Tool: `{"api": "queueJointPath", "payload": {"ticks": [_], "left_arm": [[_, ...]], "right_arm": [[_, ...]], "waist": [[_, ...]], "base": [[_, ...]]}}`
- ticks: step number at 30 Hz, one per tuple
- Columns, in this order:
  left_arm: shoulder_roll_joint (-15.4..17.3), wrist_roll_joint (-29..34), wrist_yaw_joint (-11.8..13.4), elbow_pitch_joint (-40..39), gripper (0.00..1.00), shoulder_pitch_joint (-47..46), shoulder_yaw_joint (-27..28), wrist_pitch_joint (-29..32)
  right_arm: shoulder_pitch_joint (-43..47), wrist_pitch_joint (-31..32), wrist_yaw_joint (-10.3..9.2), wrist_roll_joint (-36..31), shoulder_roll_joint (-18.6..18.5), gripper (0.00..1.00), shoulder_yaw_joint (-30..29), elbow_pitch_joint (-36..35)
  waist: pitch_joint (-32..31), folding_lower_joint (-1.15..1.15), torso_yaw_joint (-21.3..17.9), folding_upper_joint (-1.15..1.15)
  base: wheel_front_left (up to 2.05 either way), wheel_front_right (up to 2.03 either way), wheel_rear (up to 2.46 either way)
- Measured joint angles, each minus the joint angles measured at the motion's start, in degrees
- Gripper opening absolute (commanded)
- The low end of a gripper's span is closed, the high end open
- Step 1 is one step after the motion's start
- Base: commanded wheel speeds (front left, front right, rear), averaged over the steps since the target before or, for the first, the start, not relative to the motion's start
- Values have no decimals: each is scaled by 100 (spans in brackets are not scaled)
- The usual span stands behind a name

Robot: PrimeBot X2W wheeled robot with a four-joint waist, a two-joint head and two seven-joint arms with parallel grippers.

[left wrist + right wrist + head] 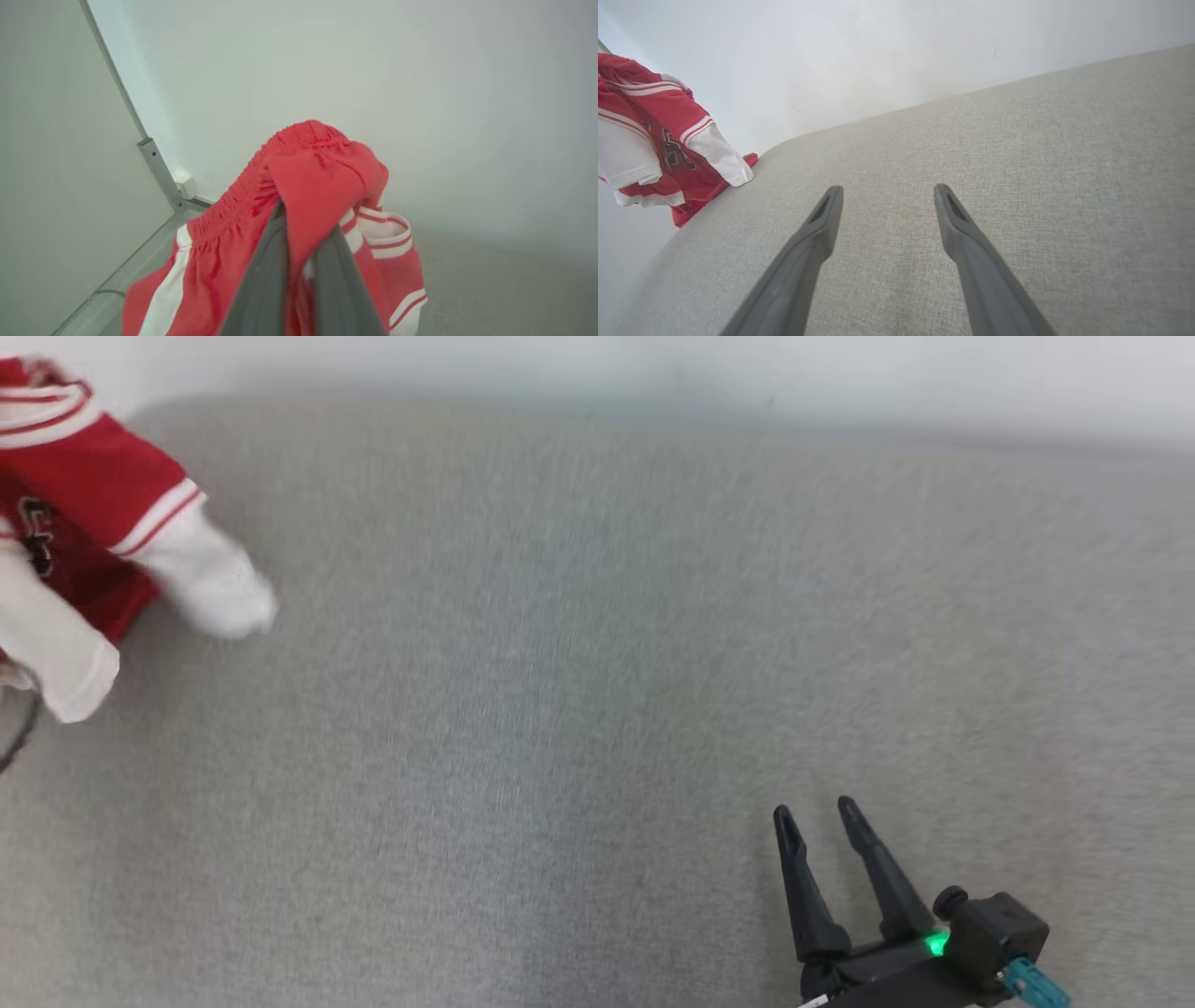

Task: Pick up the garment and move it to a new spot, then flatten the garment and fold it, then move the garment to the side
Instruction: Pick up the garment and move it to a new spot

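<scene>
Garment (84, 513): red with white stripes, white sleeve ends and dark lettering. It hangs from the left gripper above the far left of the grey upholstered surface (597, 709), close to the pale wall (653, 373).
Left gripper (306, 219): clenched on a fold of the garment's red cloth, with the gathered hem draped over the fingertips.
Right gripper (815, 810): released, fingers spread with nothing between them, over the near right of the surface, well apart from the garment.

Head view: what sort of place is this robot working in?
Probably a plain test bay, not a home: a broad grey fabric-covered surface, bare white walls, and a metal frame post in the corner. A red-and-white garment is held up over the surface's left.
</scene>
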Motion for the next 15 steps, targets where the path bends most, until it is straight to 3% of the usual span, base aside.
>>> {"api": "queueJointPath", "payload": {"ticks": [8, 15], "left_arm": [[-567, -259, -166, -1373, 0, 43, -524, 641], [-1303, -924, -240, -2626, 0, 446, -860, 1043]], "right_arm": [[0, -207, 0, 261, 9, 100, -30, 426], [70, -221, 0, 64, 7, 100, -467, 301]], "waist": [[-850, -1, -317, -1], [-1293, 0, -947, -1]], "base": [[0, 0, 0], [0, 0, 0]]}}
